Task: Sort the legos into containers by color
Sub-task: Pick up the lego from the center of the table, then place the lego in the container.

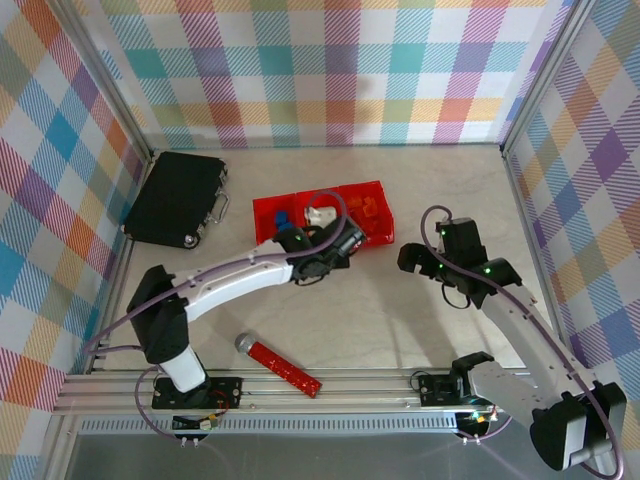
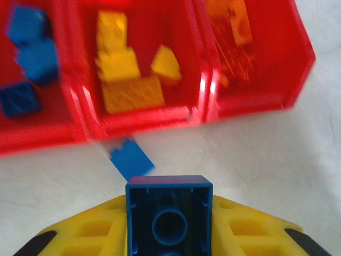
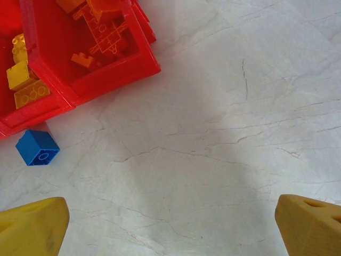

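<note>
My left gripper (image 1: 340, 245) (image 2: 169, 224) is shut on a blue lego (image 2: 169, 208), whose hollow underside faces the wrist camera, just in front of the red containers (image 1: 262, 215) (image 2: 144, 120) (image 3: 114, 74). Another blue lego (image 2: 130, 160) (image 3: 37, 148) lies on the table against the tray's front wall. The left bin holds blue legos (image 2: 32, 53), the middle bin yellow ones (image 2: 125, 80) (image 3: 18, 74), the right bin orange ones (image 2: 232, 32) (image 3: 101, 29). To the right of the tray my right gripper (image 1: 458, 272) (image 3: 170, 229) hangs open over bare table, nothing between its fingers.
A flat black case (image 1: 178, 195) lies at the back left. A long red studded bar (image 1: 285, 367) with a grey round end rests near the front edge between the arm bases. Plaid walls close in the table on three sides.
</note>
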